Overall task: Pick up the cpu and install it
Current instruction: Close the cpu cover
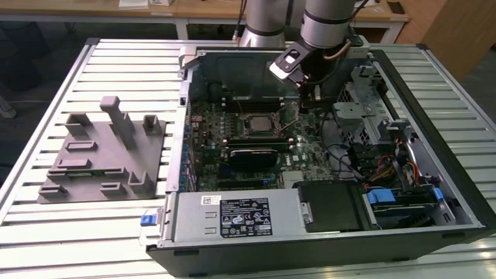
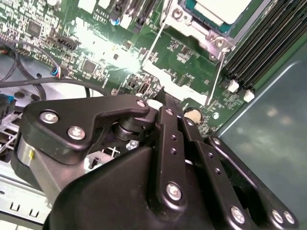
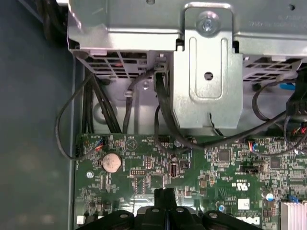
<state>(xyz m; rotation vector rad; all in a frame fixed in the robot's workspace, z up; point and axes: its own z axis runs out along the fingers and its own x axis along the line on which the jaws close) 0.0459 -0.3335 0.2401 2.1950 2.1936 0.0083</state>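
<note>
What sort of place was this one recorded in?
Probably a robotics lab set up for PC assembly: an open computer case lies on a slatted metal table, a grey fixture beside it, wooden desks behind.

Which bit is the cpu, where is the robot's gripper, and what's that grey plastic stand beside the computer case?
cpu (image 2: 223, 8): second wrist view, on its pale metal top.
gripper (image 3: 165, 192): first wrist view, midway between its fingertips.
grey plastic fixture (image 1: 89, 177): exterior view, on its flat base.

Pale wooden desks (image 1: 194, 8) at the back, dark floor (image 1: 31, 52), slatted aluminium table (image 1: 78, 232)
</note>
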